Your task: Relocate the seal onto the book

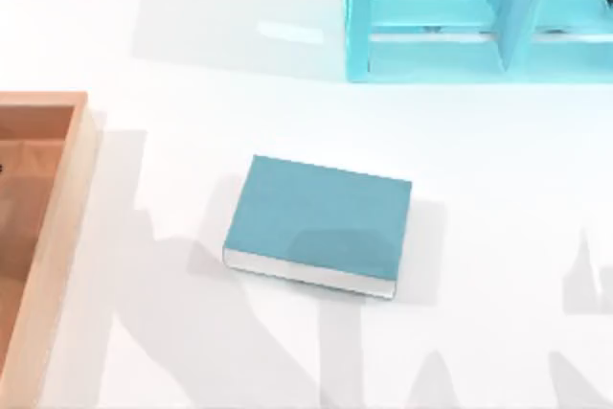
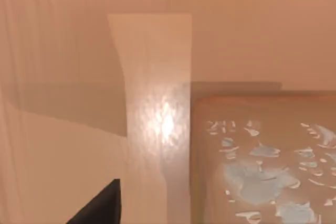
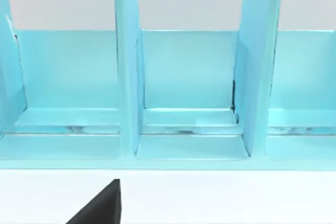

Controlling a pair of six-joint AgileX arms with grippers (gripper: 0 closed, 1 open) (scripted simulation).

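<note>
The book (image 1: 321, 220), thick with a plain teal-blue cover and white page edges, lies flat in the middle of the white table. Nothing rests on its cover. The seal is out of view. A dark edge of my left gripper (image 2: 100, 209) shows in the left wrist view, close against tan wooden surfaces. In the right wrist view a dark edge of my right gripper (image 3: 100, 205) hangs over the white table, facing the shelf unit.
A light wooden tray (image 1: 59, 237) sits at the table's left edge. A turquoise shelf unit (image 1: 479, 16) with upright dividers (image 3: 126, 77) stands at the back right. Arm shadows fall across the table's front.
</note>
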